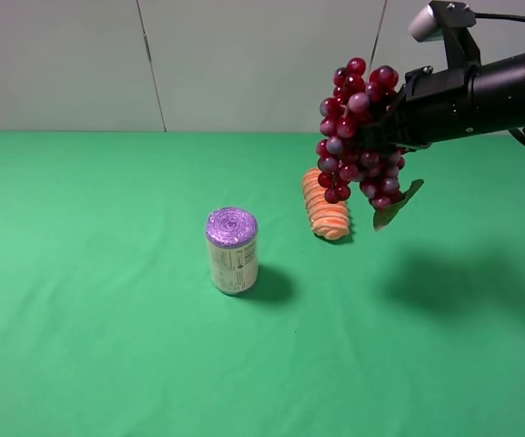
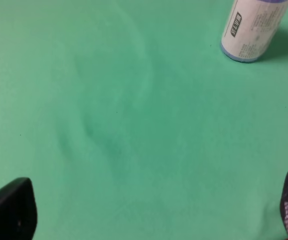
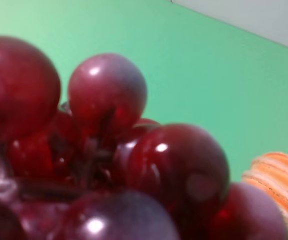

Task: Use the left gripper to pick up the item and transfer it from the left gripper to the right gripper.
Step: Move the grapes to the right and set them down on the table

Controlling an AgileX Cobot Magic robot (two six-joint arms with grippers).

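Grapes (image 1: 355, 137) hang from right tool (image 1: 391, 126).

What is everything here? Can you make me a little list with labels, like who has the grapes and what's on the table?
Grapes: bunch of grapes, dark red and purple, up in the air, green leaf at the bottom
Holder: right gripper, shut on the bunch
Other claw: left gripper, open and empty
Standing on the table: can with a purple top
Lying on the table: orange bread piece
Table cover: green cloth
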